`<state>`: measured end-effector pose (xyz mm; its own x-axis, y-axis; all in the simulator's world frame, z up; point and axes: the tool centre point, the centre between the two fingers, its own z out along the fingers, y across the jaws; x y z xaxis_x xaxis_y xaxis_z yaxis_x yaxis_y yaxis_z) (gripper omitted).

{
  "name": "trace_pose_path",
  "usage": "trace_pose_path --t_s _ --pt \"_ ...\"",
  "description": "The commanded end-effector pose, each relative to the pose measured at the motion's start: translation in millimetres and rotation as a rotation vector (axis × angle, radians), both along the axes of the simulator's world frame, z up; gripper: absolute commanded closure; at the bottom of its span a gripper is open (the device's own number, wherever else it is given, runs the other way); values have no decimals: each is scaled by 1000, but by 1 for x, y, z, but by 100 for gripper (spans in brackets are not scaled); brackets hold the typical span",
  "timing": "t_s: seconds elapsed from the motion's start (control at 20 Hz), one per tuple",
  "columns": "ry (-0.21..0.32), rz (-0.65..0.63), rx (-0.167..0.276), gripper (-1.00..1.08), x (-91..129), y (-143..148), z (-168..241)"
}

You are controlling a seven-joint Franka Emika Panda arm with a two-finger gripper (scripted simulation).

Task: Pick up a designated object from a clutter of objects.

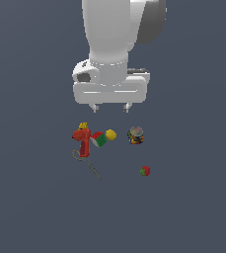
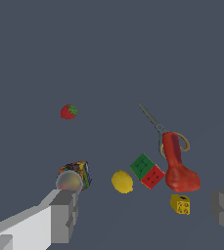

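pincer point(image 1: 111, 107) hanging wide apart, gripping nothing | lemon point(image 1: 110, 134) sitting beside the cube point(image 1: 98, 139) | can point(image 1: 135, 135) sitting apart

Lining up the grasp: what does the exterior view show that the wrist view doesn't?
Exterior only: the arm's white body and the whole hand, open and apart from the items. Wrist only: dots on the yellow piece, and the hand's fingers close up. Both: lemon beside the cube, drill, scissors, can, strawberry.
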<state>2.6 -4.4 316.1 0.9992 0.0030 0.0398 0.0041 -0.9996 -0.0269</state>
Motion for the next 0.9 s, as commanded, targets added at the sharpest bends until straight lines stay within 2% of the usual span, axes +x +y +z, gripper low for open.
trace_pose_path --t_s 0.0,0.45,0.85 --pt "2 1 -1 -92 -1 0 -11" --pt "12 11 -9 -92 -13 -2 -77" --pt "24 27 -19 -92 -42 -3 -154"
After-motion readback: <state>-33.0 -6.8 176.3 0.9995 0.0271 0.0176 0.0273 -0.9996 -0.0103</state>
